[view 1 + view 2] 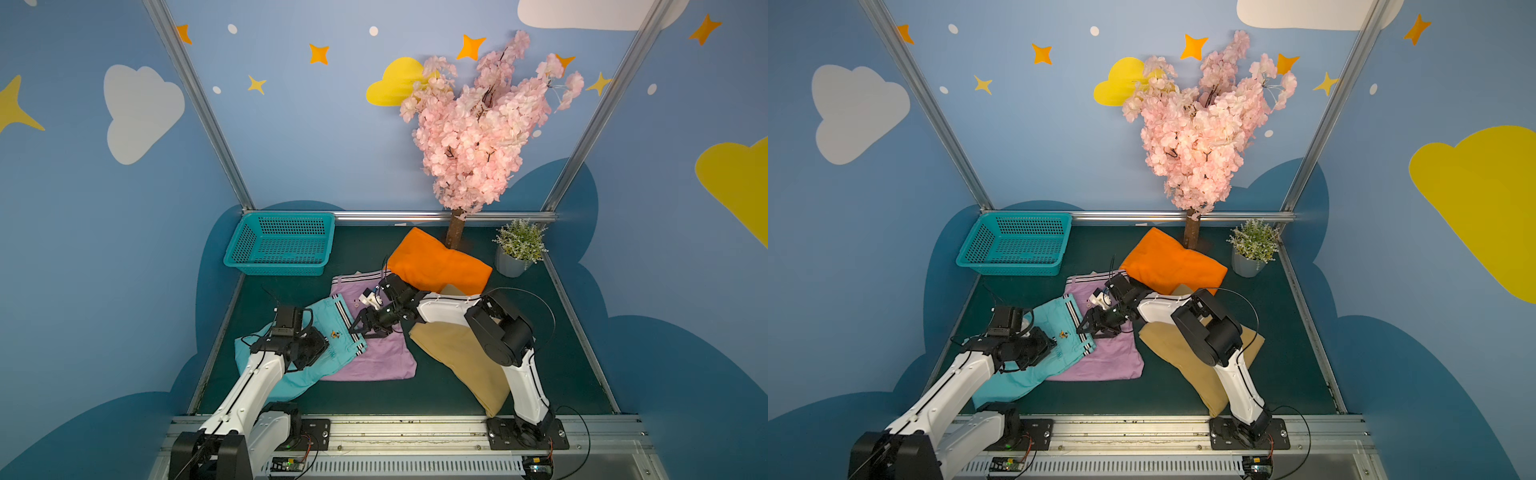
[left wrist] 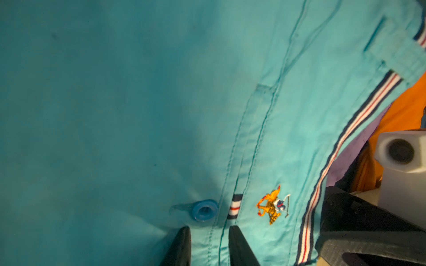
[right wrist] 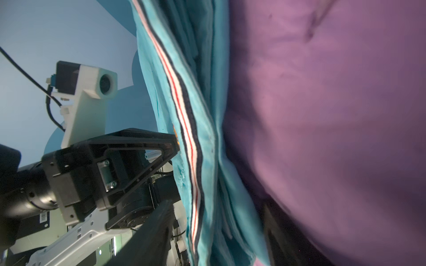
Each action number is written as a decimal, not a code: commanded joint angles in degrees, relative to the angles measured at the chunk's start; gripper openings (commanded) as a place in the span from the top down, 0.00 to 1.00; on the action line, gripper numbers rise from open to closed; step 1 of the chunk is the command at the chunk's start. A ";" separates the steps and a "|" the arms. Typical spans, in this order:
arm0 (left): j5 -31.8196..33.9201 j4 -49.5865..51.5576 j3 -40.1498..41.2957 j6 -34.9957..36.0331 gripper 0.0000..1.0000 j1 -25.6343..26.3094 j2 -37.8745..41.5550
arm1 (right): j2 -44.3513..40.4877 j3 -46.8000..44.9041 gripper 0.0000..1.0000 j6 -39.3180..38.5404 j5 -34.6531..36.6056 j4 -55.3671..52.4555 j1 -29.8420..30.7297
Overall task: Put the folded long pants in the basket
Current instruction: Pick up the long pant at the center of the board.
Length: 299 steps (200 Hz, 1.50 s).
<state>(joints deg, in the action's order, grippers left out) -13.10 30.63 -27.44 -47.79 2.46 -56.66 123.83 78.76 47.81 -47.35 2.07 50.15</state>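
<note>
Room is lying open on the green worktop [image 1: 299, 286] between the basket [image 1: 245, 245], standing in the far left corner, and the teal pants [image 1: 328, 316], whose striped edge is overlapping the lilac pants [image 1: 374, 357]. Left fingers [image 2: 182, 248], reaching down, are pinching the teal pants; right fingers [image 3: 156, 230], apart, are straddling that striped edge

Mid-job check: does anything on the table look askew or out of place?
Yes. The teal pants lie skewed across the lilac pants, the orange pants sit against the tree trunk, and the tan pants reach the front rail. The basket holds nothing.
</note>
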 commanded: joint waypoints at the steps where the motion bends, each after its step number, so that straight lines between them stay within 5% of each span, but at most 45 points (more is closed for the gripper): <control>1: 0.35 2.06 0.82 0.96 0.67 -0.42 -0.22 | 1.33 2.20 0.40 2.23 -3.36 4.62 0.69; 94: 0.23 2.79 0.37 1.03 0.65 -0.79 2.07 | 6.61 5.96 0.56 4.92 -6.00 8.30 1.88; 143: 0.19 4.03 -0.19 0.60 0.62 -0.83 4.81 | 5.67 7.27 1.00 3.14 -5.37 6.88 2.14; 228: -1.71 5.12 -3.68 1.85 0.60 -1.72 5.33 | -1.02 7.67 1.00 -8.93 -0.10 -5.66 -0.06; 299: -2.19 8.66 -28.12 14.23 0.54 -3.99 -13.15 | -4.15 -0.16 1.00 -9.98 -0.56 -4.21 -2.47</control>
<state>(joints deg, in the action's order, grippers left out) -14.79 37.23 -47.03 -40.47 -0.73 -63.24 121.93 81.06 39.44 -48.42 -2.68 48.05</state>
